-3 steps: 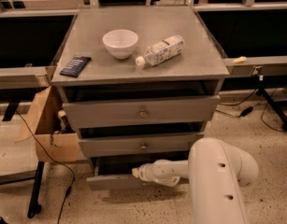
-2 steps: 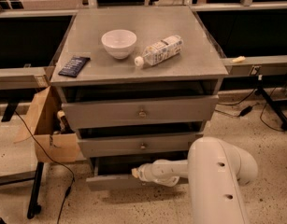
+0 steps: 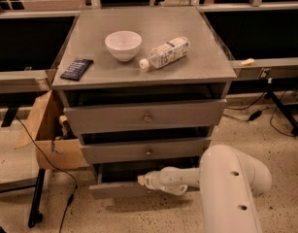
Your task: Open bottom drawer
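Observation:
The bottom drawer (image 3: 114, 190) is the lowest of three grey drawers in the cabinet. It stands pulled out a little, with a dark gap above its front. My gripper (image 3: 141, 180) sits at the middle of the drawer front's top edge at the end of my white arm (image 3: 226, 183). The arm reaches in from the lower right. The middle drawer (image 3: 147, 151) and the top drawer (image 3: 146, 116) each show a small brass knob and sit slightly out.
On the cabinet top (image 3: 206, 57) are a white bowl (image 3: 123, 44), a lying plastic bottle (image 3: 165, 53) and a dark packet (image 3: 76, 68). An open cardboard box (image 3: 49, 130) stands left of the cabinet. Cables and metal stands lie on the floor.

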Motion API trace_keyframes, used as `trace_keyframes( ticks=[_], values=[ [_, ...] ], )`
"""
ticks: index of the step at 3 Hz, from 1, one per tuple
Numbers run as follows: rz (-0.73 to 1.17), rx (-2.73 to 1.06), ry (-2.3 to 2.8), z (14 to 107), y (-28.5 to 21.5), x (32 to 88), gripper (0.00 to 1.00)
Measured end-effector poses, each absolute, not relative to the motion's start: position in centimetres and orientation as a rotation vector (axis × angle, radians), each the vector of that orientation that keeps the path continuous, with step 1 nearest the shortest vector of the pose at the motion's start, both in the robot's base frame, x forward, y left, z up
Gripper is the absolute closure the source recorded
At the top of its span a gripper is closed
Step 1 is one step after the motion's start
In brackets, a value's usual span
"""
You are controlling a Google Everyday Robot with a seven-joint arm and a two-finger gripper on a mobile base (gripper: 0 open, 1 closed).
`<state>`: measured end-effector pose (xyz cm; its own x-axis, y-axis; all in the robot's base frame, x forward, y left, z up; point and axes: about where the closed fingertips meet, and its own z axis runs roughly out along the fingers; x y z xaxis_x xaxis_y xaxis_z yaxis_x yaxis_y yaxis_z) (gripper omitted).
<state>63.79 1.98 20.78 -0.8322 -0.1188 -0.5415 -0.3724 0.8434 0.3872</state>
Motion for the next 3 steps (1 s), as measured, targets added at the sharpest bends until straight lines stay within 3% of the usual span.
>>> trace_keyframes(
  ticks=[3],
  values=[
    [0.597, -0.218, 2.465, 21.6, 0.2, 69.2, 1.00]
  ],
)
